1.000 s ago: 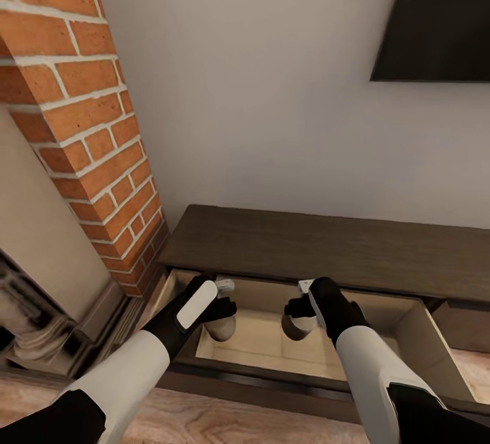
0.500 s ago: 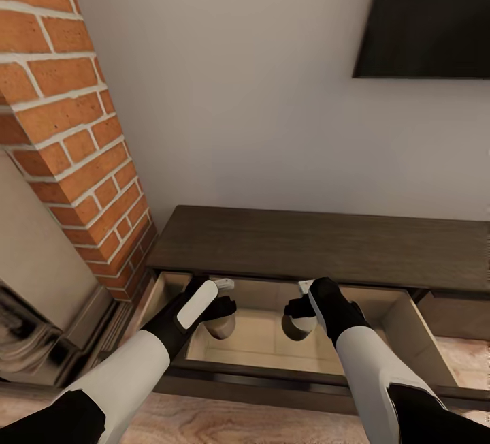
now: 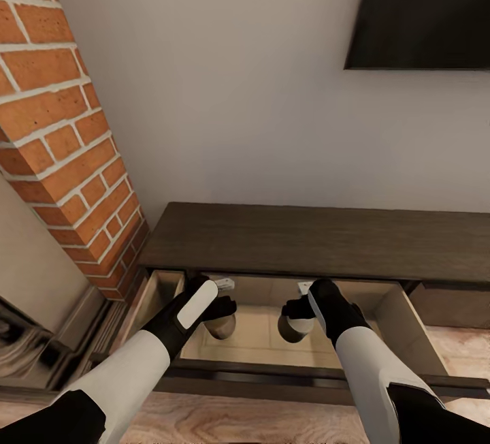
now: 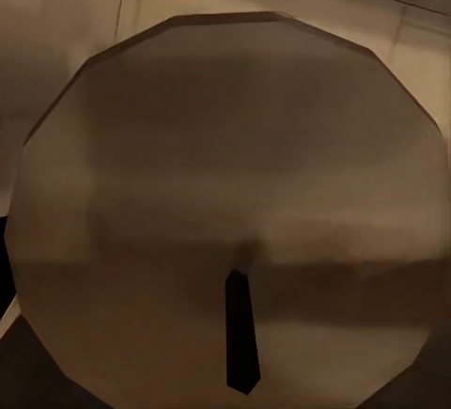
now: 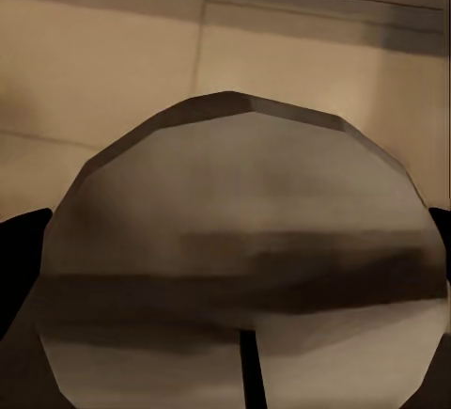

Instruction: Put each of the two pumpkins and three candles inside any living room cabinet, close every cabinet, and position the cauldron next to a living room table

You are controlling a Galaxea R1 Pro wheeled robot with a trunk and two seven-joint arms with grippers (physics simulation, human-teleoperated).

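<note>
Candles: stubby faceted cream cylinders (dark wick), left candle (image 3: pixel 222 326) pinched by left gripper (image 3: pixel 219 318), right candle (image 3: pixel 295 328) by right gripper (image 3: pixel 297 313), inside tan drawer (image 3: pixel 398 321).

The head camera looks steeply down over both arms at a long dark-brown wooden console (image 3: pixel 320 240) with its tan-lined drawer (image 3: pixel 401 325) pulled open. Each wrist camera sits very near a pale grey-cream candle, the left one (image 4: pixel 230 212) and the right one (image 5: pixel 244 259), above the drawer floor. All views share that drawer interior.
</note>
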